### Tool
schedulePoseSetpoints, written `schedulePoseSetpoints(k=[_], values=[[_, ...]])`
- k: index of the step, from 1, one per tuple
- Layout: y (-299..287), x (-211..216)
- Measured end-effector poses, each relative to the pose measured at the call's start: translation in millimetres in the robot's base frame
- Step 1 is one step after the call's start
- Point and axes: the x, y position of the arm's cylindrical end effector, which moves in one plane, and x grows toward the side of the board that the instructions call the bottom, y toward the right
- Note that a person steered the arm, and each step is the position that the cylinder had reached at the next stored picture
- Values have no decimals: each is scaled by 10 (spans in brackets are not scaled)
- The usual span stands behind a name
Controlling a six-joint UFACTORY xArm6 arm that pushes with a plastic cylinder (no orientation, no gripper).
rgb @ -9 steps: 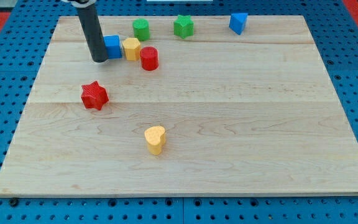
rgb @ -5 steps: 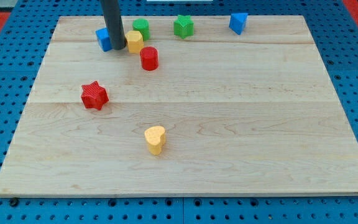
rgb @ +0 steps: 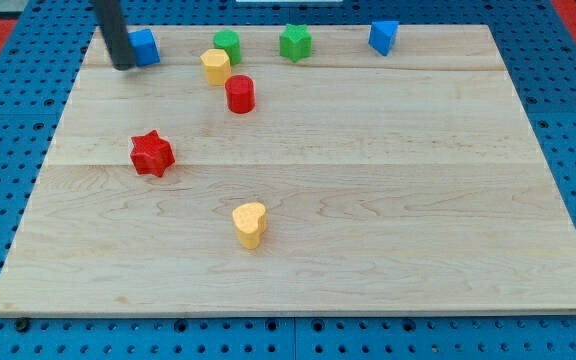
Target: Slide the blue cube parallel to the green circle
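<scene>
The blue cube [rgb: 145, 46] sits near the board's top left, level with the green circle [rgb: 227, 45] further to the view's right. My tip [rgb: 123, 66] rests on the board just left of and slightly below the blue cube, touching or nearly touching its left side; the rod hides part of that side. A gap of bare board lies between the cube and the green circle.
A yellow block [rgb: 215, 67] and a red cylinder [rgb: 240, 94] lie below the green circle. A green star-like block [rgb: 294, 42] and a blue block [rgb: 383, 37] sit along the top. A red star [rgb: 152, 153] and a yellow heart [rgb: 250, 224] lie lower down.
The blue cube has slid up and to the view's left, away from the yellow block. My tip swung from the cube's right side over to its left side.
</scene>
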Motion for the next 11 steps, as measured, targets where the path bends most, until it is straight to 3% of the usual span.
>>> schedulePoseSetpoints(k=[2, 6, 10, 11], values=[[215, -36], [-113, 59], [1003, 325], [1027, 310]])
